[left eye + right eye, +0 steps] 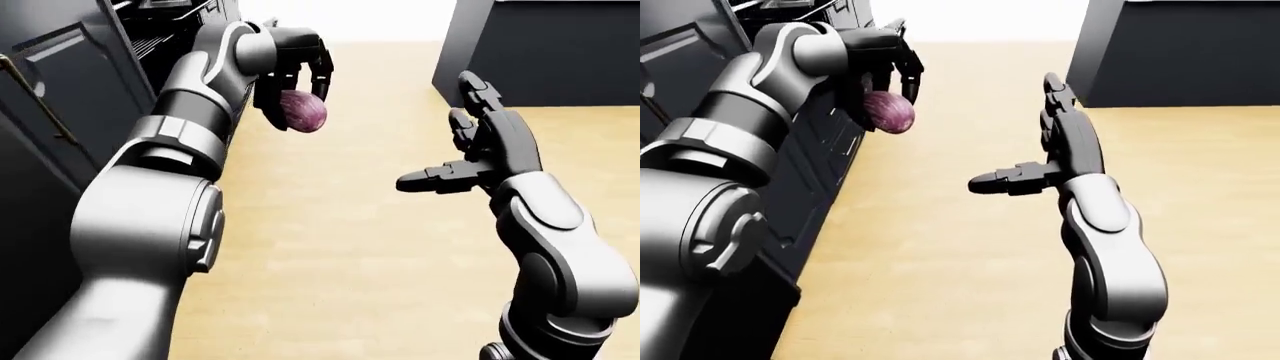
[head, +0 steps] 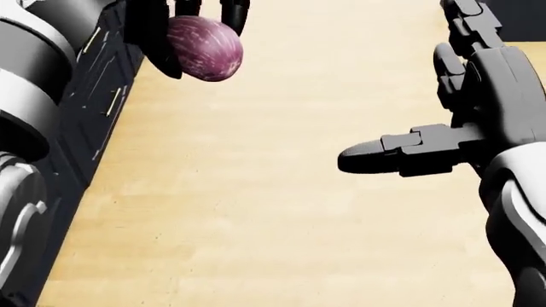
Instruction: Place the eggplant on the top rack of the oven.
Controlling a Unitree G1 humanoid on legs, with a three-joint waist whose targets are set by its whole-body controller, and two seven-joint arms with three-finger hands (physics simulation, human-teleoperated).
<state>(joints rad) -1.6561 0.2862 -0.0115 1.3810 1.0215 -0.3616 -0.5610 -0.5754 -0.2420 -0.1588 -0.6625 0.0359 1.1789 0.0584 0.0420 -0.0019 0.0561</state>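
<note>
Left-eye view: right robot hand (image 1: pixel 478 142), fingers spread, thumb (image 1: pixel 436 181) jutting leftward, holds nothing above the wooden floor (image 1: pixel 350 247). Farther up, left robot hand (image 1: pixel 295 75) curls its fingers around the purple eggplant (image 1: pixel 304 112), which hangs beside dark cabinets (image 1: pixel 60 97); a dark unit (image 1: pixel 540 52) stands at upper right.

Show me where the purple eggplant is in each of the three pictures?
Left-eye view: eggplant upper middle, held in the left hand.
Head view: top left, hanging from dark fingers.
Right-eye view: upper left, beside the dark cabinets.
Shared landmark: the open right hand, right of the eggplant over the wood floor.
</note>
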